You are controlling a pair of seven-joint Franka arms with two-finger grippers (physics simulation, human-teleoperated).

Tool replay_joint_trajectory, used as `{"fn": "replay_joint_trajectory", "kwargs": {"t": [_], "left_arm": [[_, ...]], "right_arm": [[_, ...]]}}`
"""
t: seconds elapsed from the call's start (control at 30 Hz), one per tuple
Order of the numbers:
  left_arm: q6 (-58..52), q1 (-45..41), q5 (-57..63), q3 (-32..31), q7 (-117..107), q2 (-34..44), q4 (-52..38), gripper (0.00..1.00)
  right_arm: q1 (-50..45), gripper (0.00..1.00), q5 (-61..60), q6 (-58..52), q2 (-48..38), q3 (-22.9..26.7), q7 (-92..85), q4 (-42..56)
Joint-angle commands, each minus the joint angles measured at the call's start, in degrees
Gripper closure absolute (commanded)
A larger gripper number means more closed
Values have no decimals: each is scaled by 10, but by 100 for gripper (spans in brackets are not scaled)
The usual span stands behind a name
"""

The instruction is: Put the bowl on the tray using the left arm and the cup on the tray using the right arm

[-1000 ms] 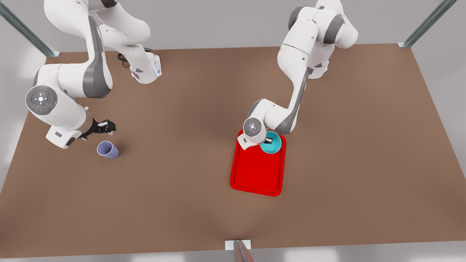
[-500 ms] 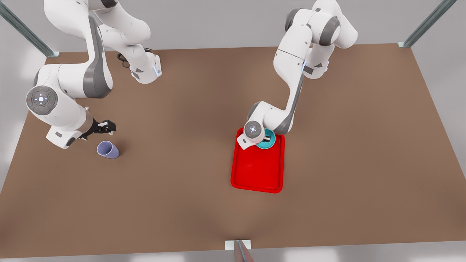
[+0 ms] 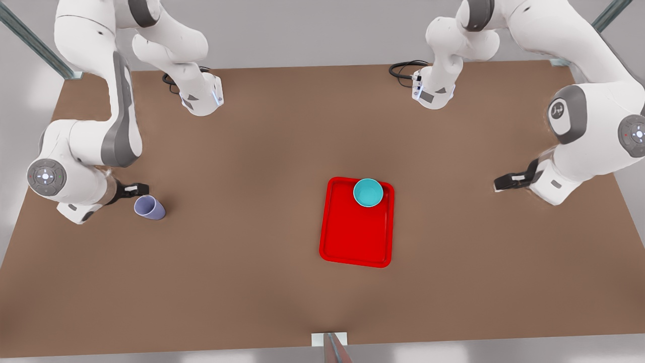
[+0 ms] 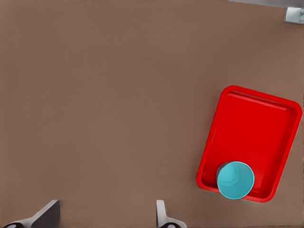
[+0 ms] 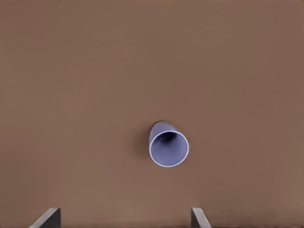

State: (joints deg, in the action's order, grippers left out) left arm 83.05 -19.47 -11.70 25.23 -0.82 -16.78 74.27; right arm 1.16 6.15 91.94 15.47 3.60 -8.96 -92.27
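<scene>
The teal bowl (image 3: 368, 192) stands upright at the far end of the red tray (image 3: 355, 237), free of any gripper. In the left wrist view the bowl (image 4: 235, 179) and the tray (image 4: 256, 128) lie off to one side of my left gripper (image 4: 104, 222), whose fingers stand wide apart. That left gripper (image 3: 501, 183) hovers open over bare table at the front view's right. The lavender cup (image 3: 149, 207) stands on the table at the front view's left. My right gripper (image 3: 137, 189) hangs open just beside and above it; the cup (image 5: 168, 144) shows ahead of its spread fingers (image 5: 47, 217).
Both arm bases (image 3: 201, 98) (image 3: 432, 91) sit at the table's back edge with cables beside them. A small mount (image 3: 330, 340) sticks up at the middle of the front edge. Wide brown tabletop (image 3: 242, 237) lies between cup and tray.
The left gripper has let go of the bowl and swung far to the front view's right. The right gripper has shifted down, closer to the cup. Bowl and tray stay put.
</scene>
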Motion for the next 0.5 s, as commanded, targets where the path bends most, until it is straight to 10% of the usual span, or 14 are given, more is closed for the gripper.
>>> {"fn": "replay_joint_trajectory", "kwargs": {"t": [0.0, 0.1, 0.47], "left_arm": [[-1, 8, 40, -14, 0, 4, 2, 0], [6, 176, 98, -205, -8, 56, 49, 0], [8, 159, 136, -214, -30, 63, 61, 0]], "right_arm": [[2, 0, 0, 1, 4, 0, 0, 0], [60, 0, 9, 148, 15, -1, -41, -96], [108, 0, 27, 345, 10, -10, -110, -266]]}}
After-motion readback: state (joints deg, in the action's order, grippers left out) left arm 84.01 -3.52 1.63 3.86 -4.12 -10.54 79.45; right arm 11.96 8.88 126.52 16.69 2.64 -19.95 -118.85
